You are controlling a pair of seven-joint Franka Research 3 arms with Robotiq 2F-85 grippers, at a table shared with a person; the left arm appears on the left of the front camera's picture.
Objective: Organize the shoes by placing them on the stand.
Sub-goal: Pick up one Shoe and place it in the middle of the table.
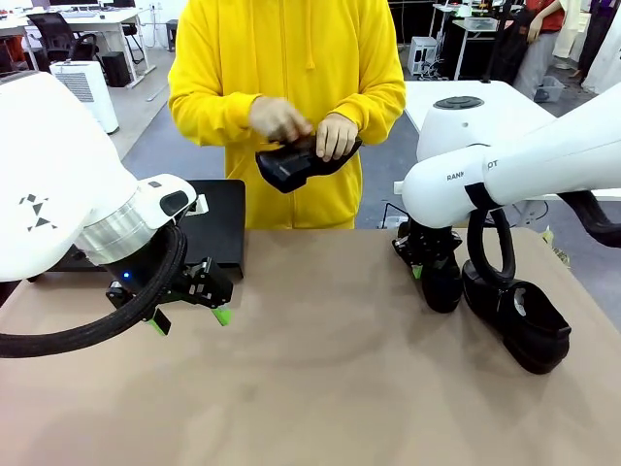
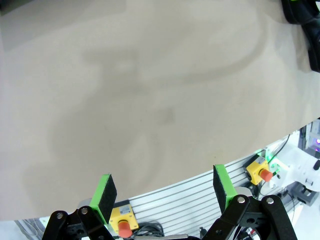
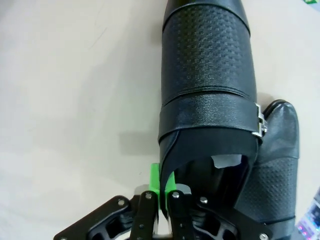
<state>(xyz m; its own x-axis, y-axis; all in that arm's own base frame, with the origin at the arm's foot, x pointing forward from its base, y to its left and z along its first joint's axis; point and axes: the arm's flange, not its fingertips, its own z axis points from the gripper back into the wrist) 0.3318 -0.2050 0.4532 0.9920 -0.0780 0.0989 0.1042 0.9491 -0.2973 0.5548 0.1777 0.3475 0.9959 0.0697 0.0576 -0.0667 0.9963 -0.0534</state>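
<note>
At desk [image 3: 75, 75] right side, my right gripper [image 3: 162, 182] clamped on opening rim of black glossy leather buckled shoe [image 3: 207, 75]; rim thin, slick, probably flexes, shoe likely light. Left gripper [image 2: 165, 195] spread apart.

Front view: stand [image 1: 221, 221], left part hidden behind left arm [image 1: 58, 184]; person's hand [image 1: 278, 118] motion-blurred above held shoe [image 1: 291, 167]

Right wrist view: centre shoe [image 3: 207, 65], toe cut by top edge; second shoe [image 3: 274, 165] cropped at lower right

Left wrist view: dark object [image 2: 305, 20] in upper right corner, cropped, unidentifiable
</note>
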